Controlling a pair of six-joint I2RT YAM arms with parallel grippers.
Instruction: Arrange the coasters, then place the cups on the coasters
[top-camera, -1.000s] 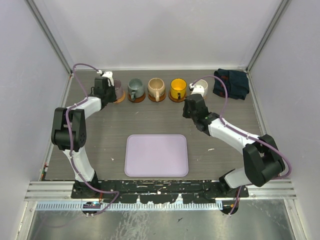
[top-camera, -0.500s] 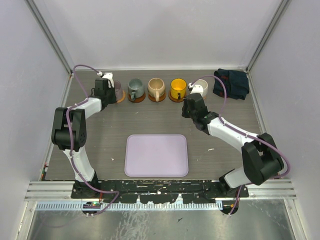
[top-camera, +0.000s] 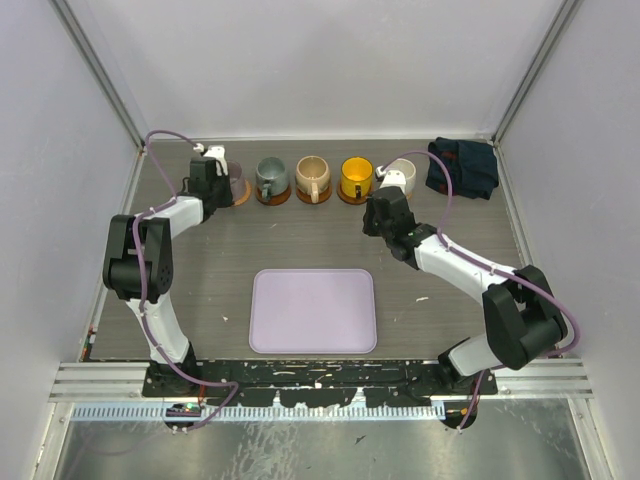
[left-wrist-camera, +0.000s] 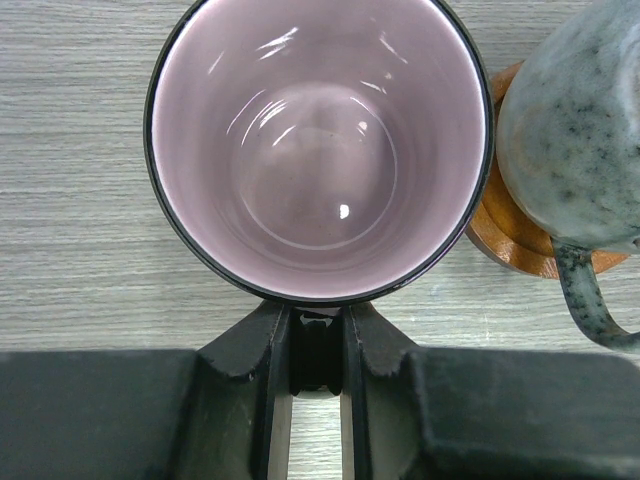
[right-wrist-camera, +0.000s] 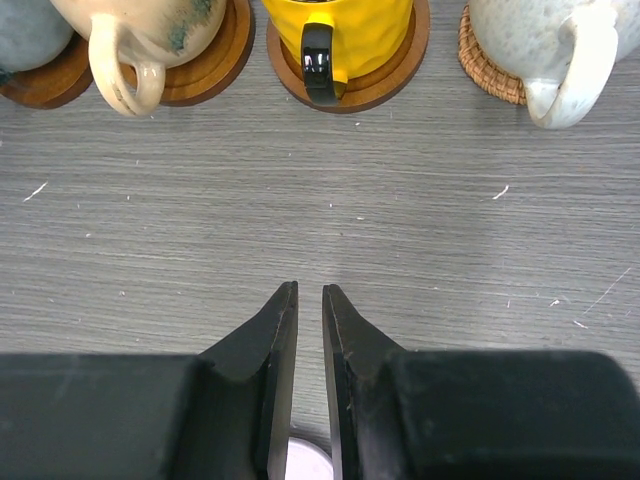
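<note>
The left claw (left-wrist-camera: 316, 345) is clamped on the handle of the purple cup (left-wrist-camera: 318, 140), which stands directly ahead of it over the leftmost coaster (top-camera: 240, 192), just beside the grey-green cup (left-wrist-camera: 575, 120). The right claw (right-wrist-camera: 309, 300), nearly closed and empty, hangs above the table (right-wrist-camera: 300, 200) near the yellow cup (right-wrist-camera: 338, 30).

Grey wood-grain table (top-camera: 300, 235) — bearing coasters (top-camera: 313, 196), lavender tray (top-camera: 313, 310) (centred), dark cloth (top-camera: 463, 166).
</note>
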